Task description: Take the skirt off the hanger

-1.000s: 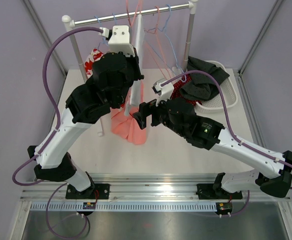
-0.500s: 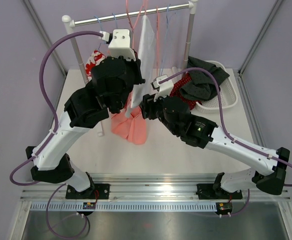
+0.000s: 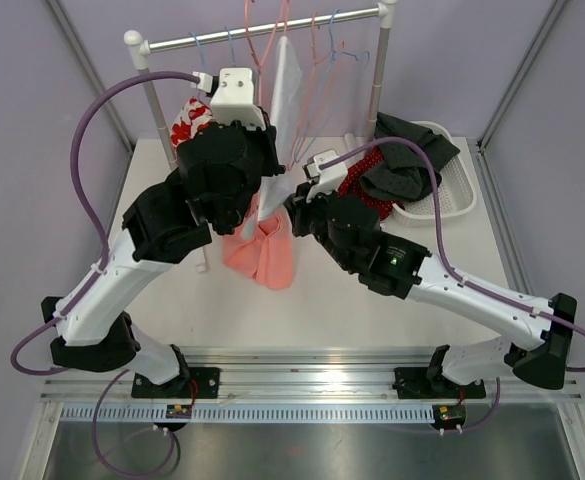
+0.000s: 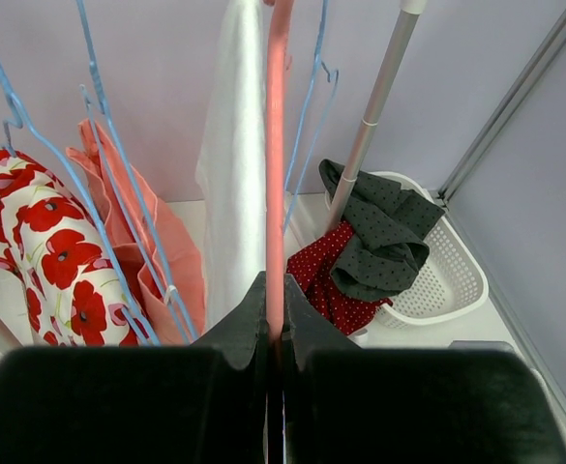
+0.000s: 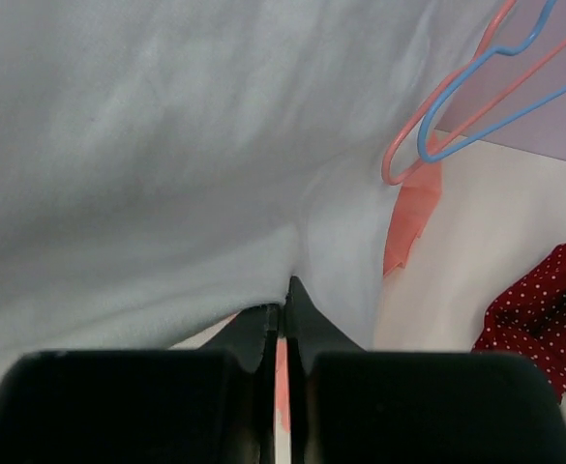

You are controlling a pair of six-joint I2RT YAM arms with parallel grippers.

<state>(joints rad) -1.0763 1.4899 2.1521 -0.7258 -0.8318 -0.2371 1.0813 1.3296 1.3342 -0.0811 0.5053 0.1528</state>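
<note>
Rack station, both arms up at the garment. The white skirt (image 3: 288, 92) hung from the rail (image 3: 202, 38) on a pink hanger (image 4: 277, 164), between the blue hangers (image 4: 108, 198) and the rack's right-hand post. It had not come off. The left gripper (image 4: 275, 292) was pinched narrow, with the hanger's pink bar running straight up out of the gap. I read this as a steadying hold, so the hanger cannot swing or ride along the rail while the cloth is drawn away. The right gripper (image 5: 284, 290) was lower down, its fingers drawn together on a fold of the skirt's white cloth, which puckered into the tips. I judged this the pulling grip, taken low on the fabric, clear of the hanger. In the overhead view the skirt looked slightly slanted toward the right arm, which fits a pull under way. How the waistband sat on the hanger could not be made out in any view. Around them: a poppy-print garment (image 4: 55, 256) hung at the left end of the rail, a salmon cloth (image 3: 264, 258) hung from the rail, reaching down below the arms, and a white basket (image 3: 454, 190) at the right held a dark garment (image 3: 404, 150) and a red dotted one (image 4: 326, 290) — a likely place for the skirt once free. Risk as I saw it: the cloth snagging on a neighbouring hanger.
</note>
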